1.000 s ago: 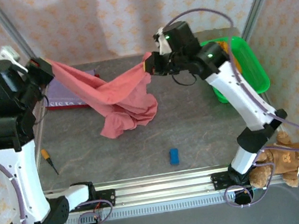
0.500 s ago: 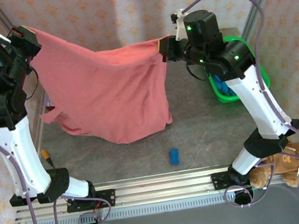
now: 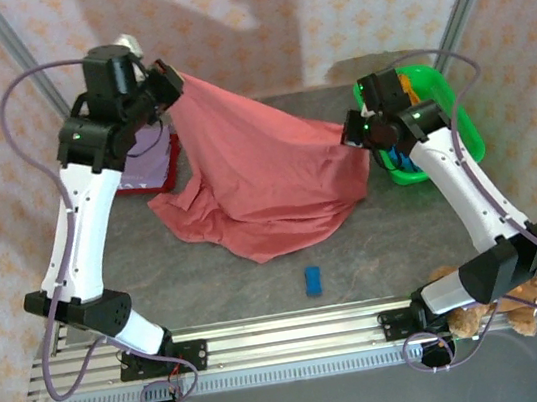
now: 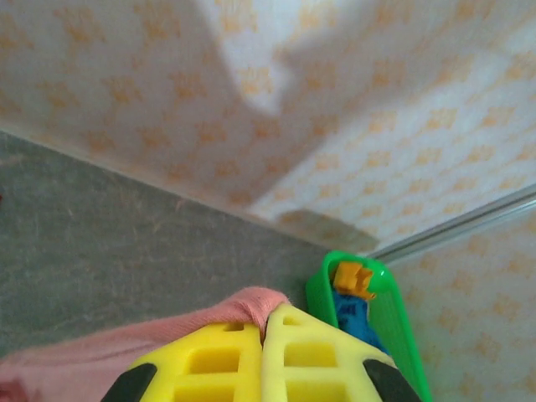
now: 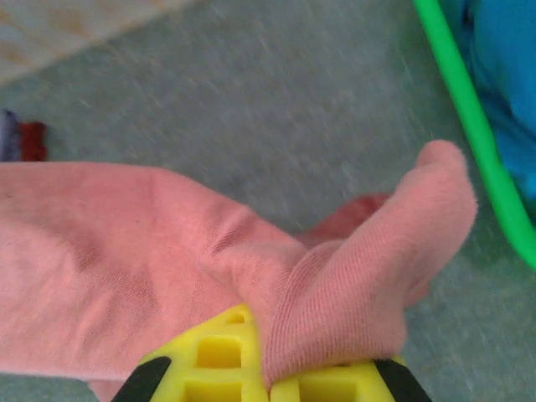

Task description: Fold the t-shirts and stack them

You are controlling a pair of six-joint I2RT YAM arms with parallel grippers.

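A large salmon-pink t-shirt (image 3: 260,177) hangs spread between both arms, its lower hem draped on the grey table. My left gripper (image 3: 169,78) is shut on its upper left corner, high at the back; the cloth (image 4: 234,311) bunches between the yellow fingers (image 4: 205,360). My right gripper (image 3: 352,134) is shut on the other corner, lower and beside the green bin; a fold of pink cloth (image 5: 352,285) sticks out past its yellow fingers (image 5: 218,356). A lilac t-shirt (image 3: 147,144) lies on a dark red one (image 3: 147,182) at back left. Blue (image 4: 358,316) and orange (image 4: 353,278) t-shirts sit in the bin.
The green bin (image 3: 453,113) stands at back right, close to my right arm. A small blue block (image 3: 312,280) lies near the table's front edge. A brown teddy bear (image 3: 530,293) sits by the right arm's base. Patterned walls and metal frame posts enclose the table.
Both arms have swung to the right and lowered the pink shirt; its hem now rests on the table. The right gripper dropped lower, next to the bin. The left moved toward the back centre.
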